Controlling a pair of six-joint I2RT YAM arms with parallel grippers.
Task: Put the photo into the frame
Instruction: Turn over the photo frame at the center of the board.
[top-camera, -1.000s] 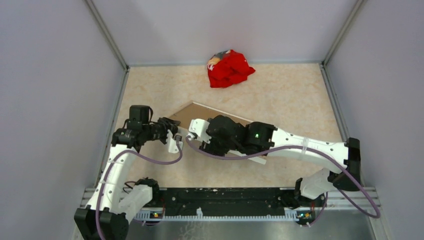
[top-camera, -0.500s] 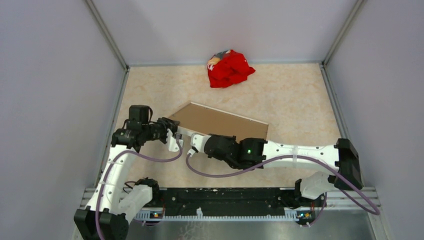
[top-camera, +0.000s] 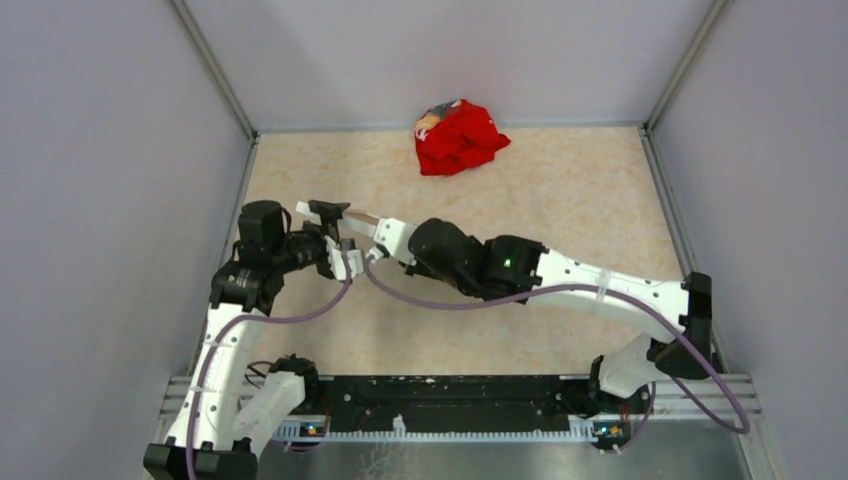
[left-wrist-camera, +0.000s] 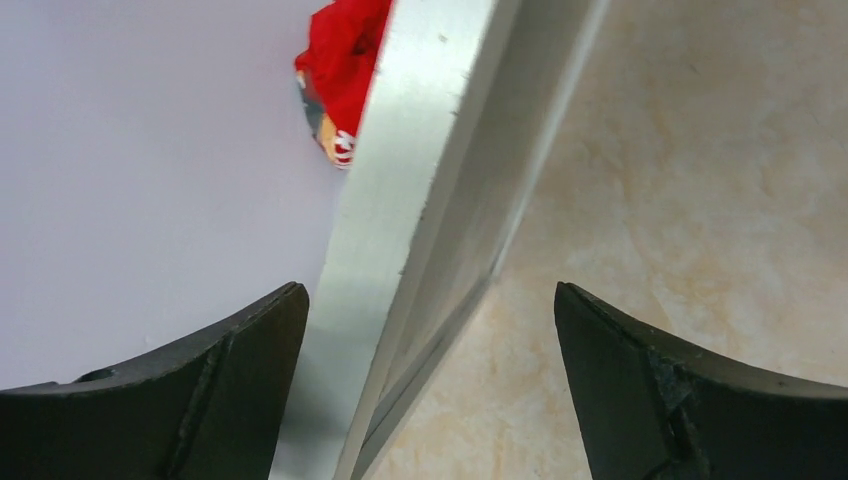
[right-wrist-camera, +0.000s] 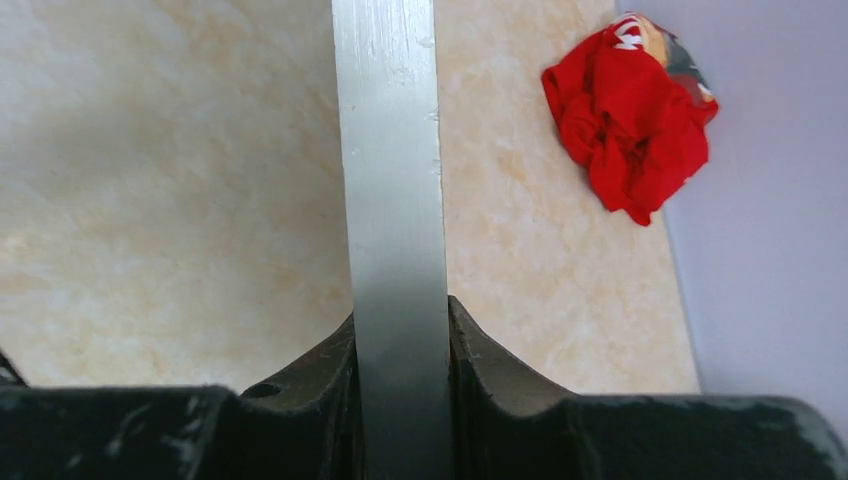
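Our left gripper (left-wrist-camera: 428, 300) has its black fingers (left-wrist-camera: 200, 400) spread as wide as they go and holds nothing. The large rectangular picture frame with the narrow white border (left-wrist-camera: 410, 190) runs through the gap between them, and as far as we can tell it touches neither.

The frame is tipped up on edge over the left-centre of the beige marbled table (top-camera: 560, 200), so we see it almost edge-on from above. We cannot tell whether its lower edge rests on the surface.

Our right gripper (right-wrist-camera: 400, 320) is clamped on the frame's rim, one finger pressed against each face, and it alone carries the frame.

We judge the frame to be stiff and fairly light. It is broad, though, so a pinch at one edge lets it swing. The clear pane looks slick and breakable, so we would grip the rim, ideally at a second spot on our left.

The crumpled red cloth (top-camera: 458, 137) lies well apart by the far wall. We see the photo in no view.
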